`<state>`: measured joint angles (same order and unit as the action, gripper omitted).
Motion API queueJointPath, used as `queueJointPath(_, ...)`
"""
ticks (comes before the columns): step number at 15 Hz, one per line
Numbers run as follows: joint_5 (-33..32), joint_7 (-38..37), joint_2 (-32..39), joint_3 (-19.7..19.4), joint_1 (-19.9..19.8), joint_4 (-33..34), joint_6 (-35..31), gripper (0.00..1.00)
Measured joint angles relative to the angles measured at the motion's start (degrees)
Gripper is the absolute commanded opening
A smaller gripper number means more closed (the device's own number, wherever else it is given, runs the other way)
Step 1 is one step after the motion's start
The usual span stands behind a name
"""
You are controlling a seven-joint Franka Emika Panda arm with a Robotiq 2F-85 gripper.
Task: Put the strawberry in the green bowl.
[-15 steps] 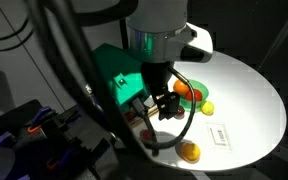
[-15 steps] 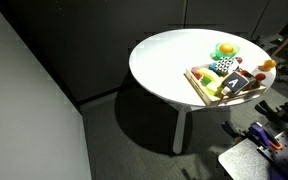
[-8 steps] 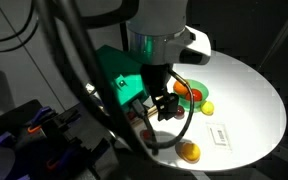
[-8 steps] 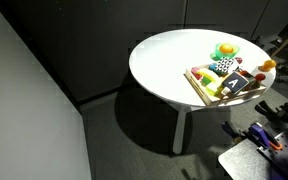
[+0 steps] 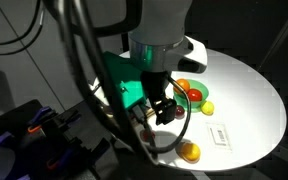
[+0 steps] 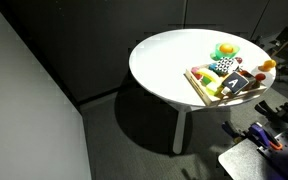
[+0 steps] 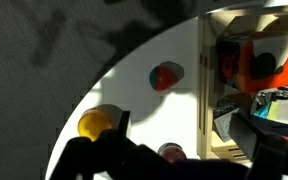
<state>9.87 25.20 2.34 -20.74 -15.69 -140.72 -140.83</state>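
In the wrist view the strawberry (image 7: 165,76), small and bright red, lies on the white table (image 7: 134,90) ahead of my gripper (image 7: 174,165). The gripper's dark fingers (image 7: 84,160) stand wide apart, open, with nothing between them. In an exterior view the gripper (image 5: 164,108) hangs over the table's near side, and the strawberry (image 5: 195,96) shows well away from the green bowl (image 5: 201,88), which the arm partly covers. The green bowl (image 6: 224,50) also shows at the far side of the tray. The wrist view leaves the bowl out.
A wooden tray of toys (image 7: 208,100) (image 6: 216,82) lies beside the gripper. A yellow lemon (image 7: 96,123) (image 5: 206,108) and a maroon fruit (image 7: 171,152) sit near the fingers. An orange fruit (image 5: 189,152) and a white card (image 5: 219,133) lie by the table edge.
The arm has shifted slightly over the table, and a little more of the strawberry and bowl shows beside it. The gripper stays open.
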Motion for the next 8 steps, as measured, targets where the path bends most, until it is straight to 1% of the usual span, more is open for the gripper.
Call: queueJointPath(8, 0.0, 0.0, 6.3, 1.9, -0.2, 0.8, -5.0, 1.0)
